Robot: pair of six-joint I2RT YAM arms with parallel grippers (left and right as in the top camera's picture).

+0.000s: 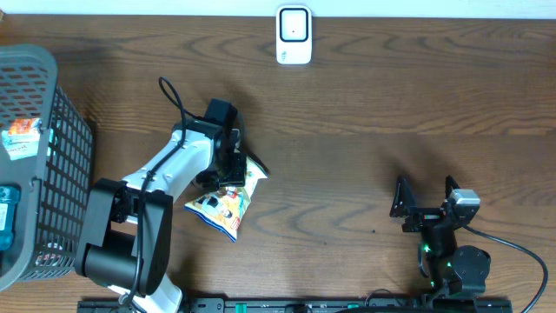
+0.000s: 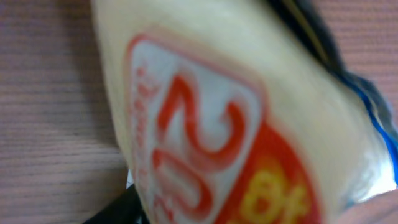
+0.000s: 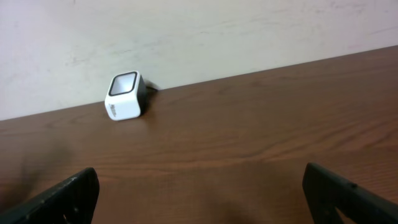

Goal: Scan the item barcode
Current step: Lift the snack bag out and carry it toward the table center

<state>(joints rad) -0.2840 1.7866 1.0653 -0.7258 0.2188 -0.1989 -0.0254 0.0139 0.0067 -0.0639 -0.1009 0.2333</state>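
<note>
Cream-yellow crinkly snack bag (image 1: 228, 200), overhead: flat on the brown wooden table (image 1: 365, 104), top end under the left gripper (image 1: 228, 167); can't tell its jaw opening. Left wrist: bag (image 2: 217, 124) fills view, blurred, right against the jaws. Right wrist: right gripper (image 3: 199, 174) jaws wide; white cube-shaped barcode scanner (image 3: 124, 96) far ahead.

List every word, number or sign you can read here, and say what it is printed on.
"20": big red digits on the snack bag, left wrist view.
Yellow mark below it: too blurred to read.
Bag's print from overhead, labels in the basket: too small to read.
Scanner: no text legible.
</note>
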